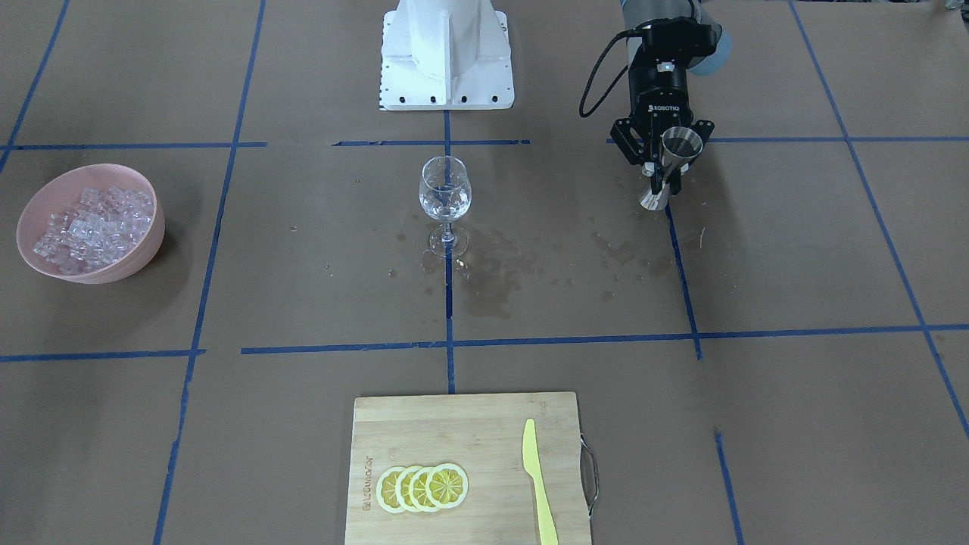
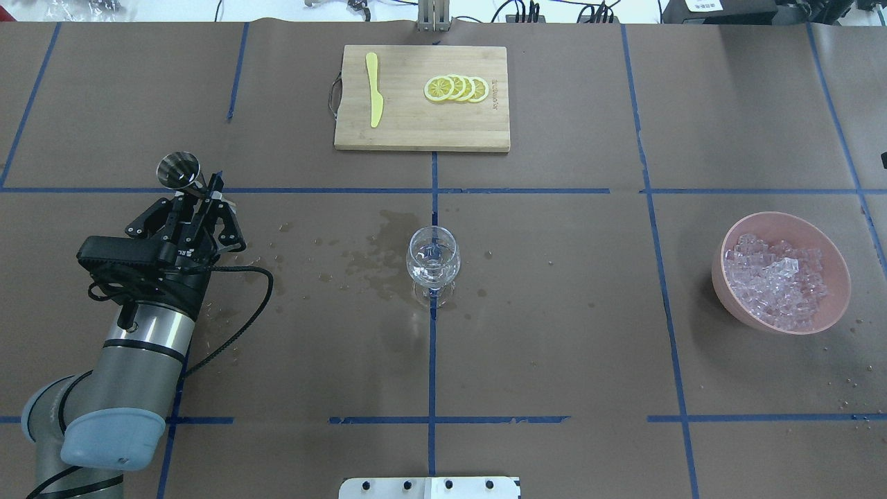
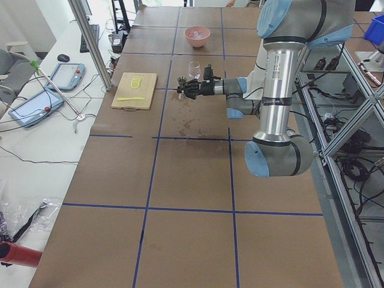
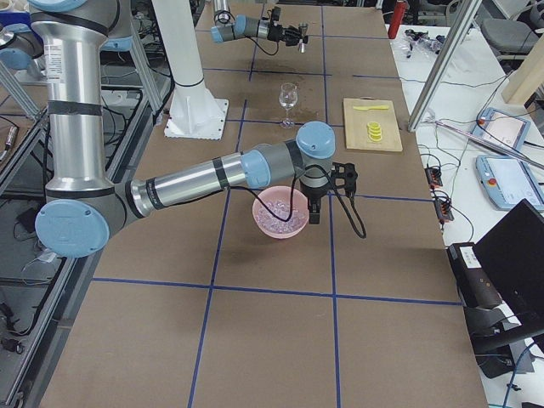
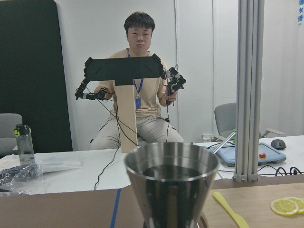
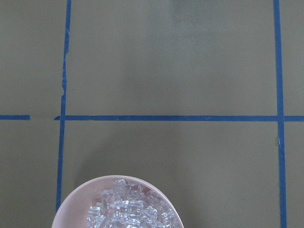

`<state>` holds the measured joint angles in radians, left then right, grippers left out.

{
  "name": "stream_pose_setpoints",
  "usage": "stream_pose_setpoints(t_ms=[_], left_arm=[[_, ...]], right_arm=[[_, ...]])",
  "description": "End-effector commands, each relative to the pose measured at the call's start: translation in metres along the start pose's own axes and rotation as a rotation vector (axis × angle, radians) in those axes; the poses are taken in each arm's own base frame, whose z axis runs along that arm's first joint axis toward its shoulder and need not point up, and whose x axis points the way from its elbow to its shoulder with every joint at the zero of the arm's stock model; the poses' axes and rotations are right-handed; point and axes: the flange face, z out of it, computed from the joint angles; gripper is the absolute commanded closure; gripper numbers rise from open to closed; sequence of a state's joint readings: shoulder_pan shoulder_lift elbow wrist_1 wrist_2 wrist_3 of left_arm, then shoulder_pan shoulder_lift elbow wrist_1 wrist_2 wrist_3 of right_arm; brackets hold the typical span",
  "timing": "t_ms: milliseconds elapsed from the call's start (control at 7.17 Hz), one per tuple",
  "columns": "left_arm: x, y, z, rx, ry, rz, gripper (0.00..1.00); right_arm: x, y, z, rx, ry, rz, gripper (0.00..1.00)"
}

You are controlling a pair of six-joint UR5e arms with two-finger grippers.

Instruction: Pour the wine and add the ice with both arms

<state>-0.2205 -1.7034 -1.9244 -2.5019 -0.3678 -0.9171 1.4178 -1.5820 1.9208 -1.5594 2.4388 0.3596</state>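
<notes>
Clear ice cubes (image 2: 779, 281) fill a pink bowl (image 2: 722, 278) at the right of the surface (image 2: 554, 346). A wine glass (image 2: 432, 263) stands at its centre. Far left, the left gripper (image 2: 205, 193) has its fingers clamped on a metal jigger (image 2: 178, 170). The right gripper (image 4: 314, 212) hovers over the bowl; its fingers stand wide open.

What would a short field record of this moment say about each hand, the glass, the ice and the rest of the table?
left hand: shut on a metal jigger, well apart from the wine glass
right hand: over the pink bowl; wide open
wine glass: upright, mid-table, clear contents
ice: heaped in the pink bowl
spills: wet patches by the glass's foot
cutting board: lemon slices and yellow knife
</notes>
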Motion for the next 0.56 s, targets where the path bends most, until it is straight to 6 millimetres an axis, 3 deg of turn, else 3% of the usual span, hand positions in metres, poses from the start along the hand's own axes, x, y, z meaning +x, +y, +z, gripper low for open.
stream_pose_setpoints(t_ms=[0, 419], left_arm=[[0.038, -0.015, -0.003, -0.009, 0.042, -0.026, 1.00], [0.064, -0.019, -0.011, -0.031, 0.087, 0.050, 1.00]], right_arm=[[0.000, 0.001, -0.003, 0.025, 0.040, -0.016, 0.00], [-0.002, 0.000, -0.009, 0.062, 0.104, -0.029, 0.00]])
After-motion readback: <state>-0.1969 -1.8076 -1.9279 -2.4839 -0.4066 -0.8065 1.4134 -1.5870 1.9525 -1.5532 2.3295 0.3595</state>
